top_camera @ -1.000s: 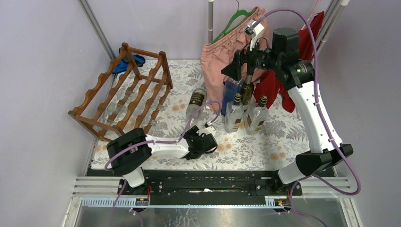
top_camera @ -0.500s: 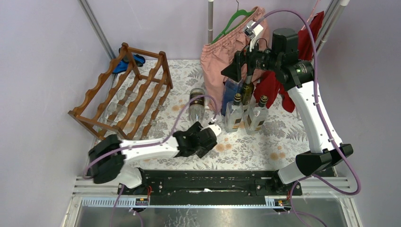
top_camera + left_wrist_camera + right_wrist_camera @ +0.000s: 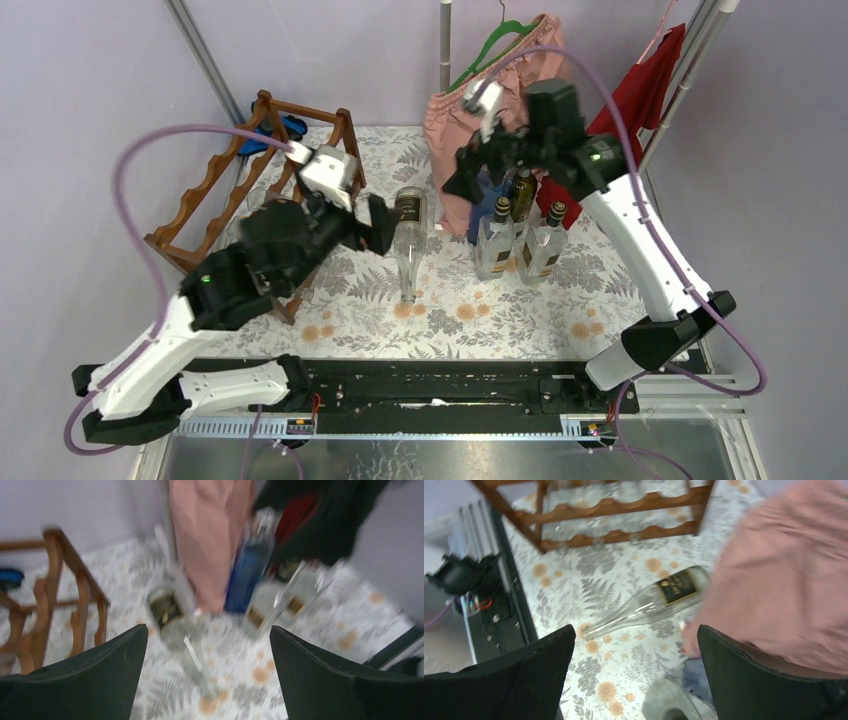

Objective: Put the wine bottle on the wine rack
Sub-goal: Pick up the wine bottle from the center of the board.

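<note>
— Where's the bottle (image 3: 407,243) lying?

— Flat on the tablecloth (image 3: 600,290), mid-table, just right of the rack (image 3: 624,505) and not on it. Its labelled fat end is pointing at the back wall, and its neck is pointing toward the arms' bases.

— Which arm is sitting nearer?

— The left gripper (image 3: 207,632), easily. It's hovering high above the table, on the rack side, with its jaws spread wide and nothing between them. Its own camera is blurring badly, but the bottle is showing ahead of the fingers, a little left of centre.

— And the other one?

— The right gripper (image 3: 636,632) is hanging farther back, over the standing bottles (image 3: 520,245) by the pink garment (image 3: 447,115). It's gaping too, and empty.

— So what's the grab depending on?

— I'm guessing the right one is going for it. The long axis is running front to back, so the jaws are needing to straddle the body crosswise. The rack is waiting on the other side.
</note>
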### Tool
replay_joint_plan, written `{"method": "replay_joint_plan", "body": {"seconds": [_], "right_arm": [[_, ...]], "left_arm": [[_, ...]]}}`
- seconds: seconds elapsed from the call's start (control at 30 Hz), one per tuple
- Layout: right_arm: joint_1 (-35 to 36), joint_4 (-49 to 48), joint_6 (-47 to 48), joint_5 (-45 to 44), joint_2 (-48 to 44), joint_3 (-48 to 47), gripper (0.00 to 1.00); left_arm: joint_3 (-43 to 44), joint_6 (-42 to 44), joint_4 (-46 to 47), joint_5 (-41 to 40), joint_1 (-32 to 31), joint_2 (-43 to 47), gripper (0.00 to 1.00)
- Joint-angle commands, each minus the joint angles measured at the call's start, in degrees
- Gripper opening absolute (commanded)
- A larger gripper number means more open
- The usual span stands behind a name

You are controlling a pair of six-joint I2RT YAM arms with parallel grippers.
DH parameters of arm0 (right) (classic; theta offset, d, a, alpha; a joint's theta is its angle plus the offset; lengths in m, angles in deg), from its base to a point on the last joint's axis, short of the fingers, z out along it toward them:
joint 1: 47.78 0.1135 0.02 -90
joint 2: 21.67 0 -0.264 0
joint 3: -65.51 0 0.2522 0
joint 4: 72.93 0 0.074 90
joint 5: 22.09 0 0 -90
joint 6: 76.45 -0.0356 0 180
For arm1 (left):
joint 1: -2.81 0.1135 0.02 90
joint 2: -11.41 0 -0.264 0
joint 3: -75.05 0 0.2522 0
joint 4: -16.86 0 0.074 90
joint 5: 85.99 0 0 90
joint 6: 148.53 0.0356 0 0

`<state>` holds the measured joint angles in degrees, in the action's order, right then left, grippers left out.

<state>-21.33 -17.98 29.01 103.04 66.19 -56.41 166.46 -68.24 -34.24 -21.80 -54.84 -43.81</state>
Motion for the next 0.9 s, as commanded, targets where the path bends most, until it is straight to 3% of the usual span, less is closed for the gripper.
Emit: {"method": "replay_joint_plan", "body": {"seconds": [0.0,0.13,0.3,0.4,0.6,0.7,0.87], "right_arm": [[11.5,5.2,7.7,-8.6,2.6,-1.2,1.0],[16.4,6.2,4.3,-12.7,6.8,-0.8,1.0],[21.3,-0.8,-3.8,-18.7,10.2,6.1,1.0],[23.4,-6.6,-13.9,-26.0,14.6,7.6,1.0],[25.2,-11.0,-33.7,-35.9,27.2,3.6,1.0],[27.2,-10.4,-37.6,-42.0,32.3,2.5,1.0],[27.9,-11.0,-44.2,-41.4,39.7,0.2,1.0]], "left_arm": [[12.2,3.4,1.3,-3.9,0.5,-1.5,0.99],[15.8,4.0,3.6,-7.6,0.5,0.4,0.98],[10.4,3.2,9.0,-11.4,0.5,7.3,0.98],[8.4,2.8,9.6,-12.0,0.5,9.2,0.98],[7.0,4.3,9.9,-12.9,0.5,10.8,0.99],[6.0,4.5,10.4,-12.8,0.5,11.5,0.99],[4.8,4.4,10.3,-13.2,0.5,12.3,0.99]]}}
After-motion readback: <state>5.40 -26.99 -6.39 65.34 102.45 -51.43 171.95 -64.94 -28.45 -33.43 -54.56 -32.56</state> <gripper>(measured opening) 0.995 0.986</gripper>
